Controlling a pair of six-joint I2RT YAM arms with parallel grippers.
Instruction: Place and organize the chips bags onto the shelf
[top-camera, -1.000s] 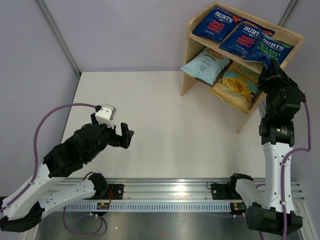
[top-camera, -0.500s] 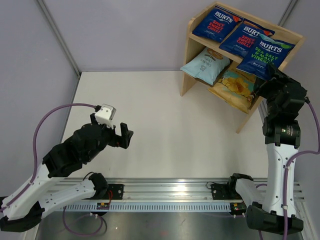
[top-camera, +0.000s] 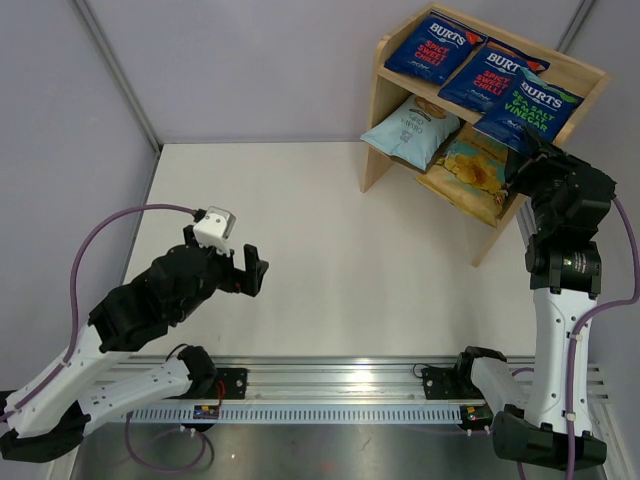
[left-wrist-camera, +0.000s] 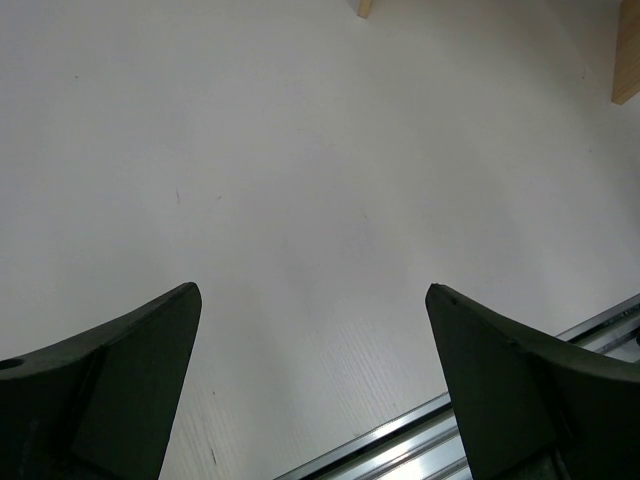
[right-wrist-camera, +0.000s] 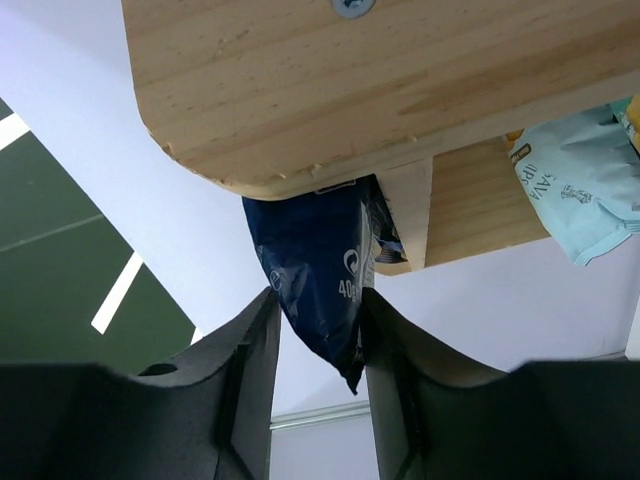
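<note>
The light wood shelf (top-camera: 378, 110) stands at the far right. Two red-lettered Burts bags (top-camera: 428, 47) (top-camera: 490, 75) lie on its top tier. The green-lettered Burts bag (top-camera: 535, 105) lies at the right end of that tier, its lower edge hanging over the front. The pale-blue bag (top-camera: 410, 128) and the yellow-and-teal bag (top-camera: 470, 172) lie on the lower tier. My right gripper (top-camera: 522, 160) is shut on the green-lettered bag's hanging corner (right-wrist-camera: 320, 260), just below the shelf board (right-wrist-camera: 330, 90). My left gripper (top-camera: 255, 272) is open and empty above the table.
The white table (top-camera: 330, 250) is walled on the left and at the back. The metal rail (top-camera: 340, 385) runs along the near edge. A shelf foot (left-wrist-camera: 627, 60) shows at the top right of the left wrist view. The pale-blue bag (right-wrist-camera: 580, 190) shows in the right wrist view.
My right gripper has moved slightly down, and the green-lettered bag is still at the right end of the top tier. The left arm has barely moved.
</note>
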